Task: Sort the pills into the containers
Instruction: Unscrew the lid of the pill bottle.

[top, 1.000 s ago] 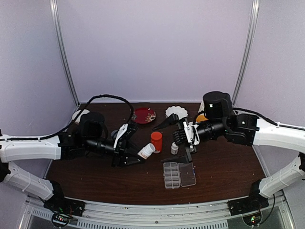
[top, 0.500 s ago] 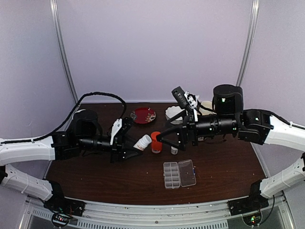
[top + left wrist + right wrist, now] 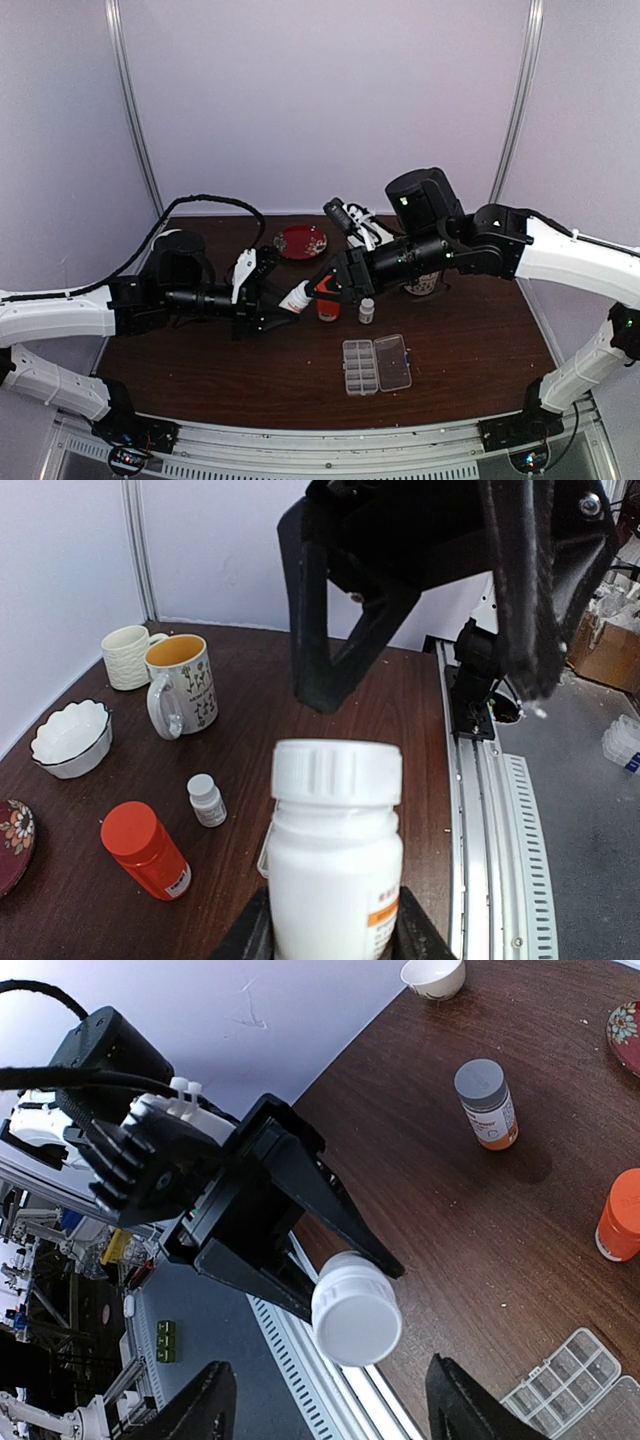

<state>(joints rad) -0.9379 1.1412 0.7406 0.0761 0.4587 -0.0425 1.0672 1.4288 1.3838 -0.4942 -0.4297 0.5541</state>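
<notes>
Nearest me, the pill box (image 3: pixel 377 365) lies lid-open on the table (image 3: pixel 470 340), unmoved. Behind it, my left gripper (image 3: pixel 330 935) stays clamped on the raised white bottle (image 3: pixel 335 870). The right gripper (image 3: pixel 328 1368) has swung left, and its jaws now stand apart, flanking the cap (image 3: pixel 356 1314).

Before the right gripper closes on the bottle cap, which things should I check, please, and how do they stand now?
1. Hold: left gripper shut on the white bottle: ok.
2. Target: cap on the bottle, facing the right gripper: ok.
3. Jaws: right jaws open, one on each side of the cap: ok.
4. Depth: right gripper far enough over the cap to grip it: cannot tell.
5. Goal: pill box with its lid open: ok.
</notes>
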